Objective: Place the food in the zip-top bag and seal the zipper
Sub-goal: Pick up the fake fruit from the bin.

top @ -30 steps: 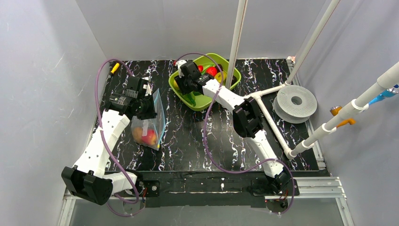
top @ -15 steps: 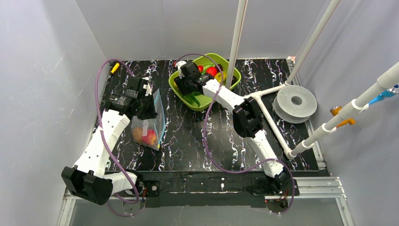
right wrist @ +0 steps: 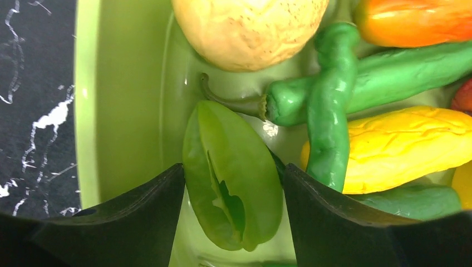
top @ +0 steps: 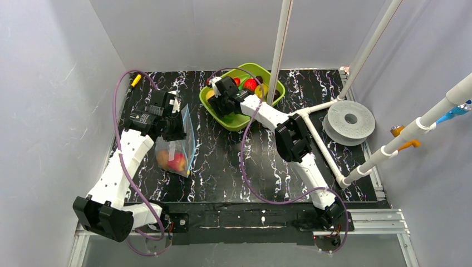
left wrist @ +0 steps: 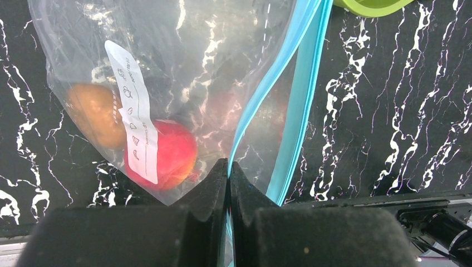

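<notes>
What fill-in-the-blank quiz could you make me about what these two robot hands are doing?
The left gripper is shut on the edge of the clear ___.
The right gripper has its jaws open around a ___ food slice.
That slice lies in the lime-green ___.
Missing words: bag, green, tray.

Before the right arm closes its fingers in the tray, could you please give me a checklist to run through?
1. Is the right gripper open astride the green slice? Ok.
2. Are its fingers clear of the green chilli? Cannot tell; it lies close beside one finger.
3. Is the left gripper shut on the zip-top bag edge? Ok.
4. Is the zipper unsealed? Ok, its strips stand apart.
5. Is there room in the bag? Ok; a red fruit and a brown fruit sit low inside.
</notes>
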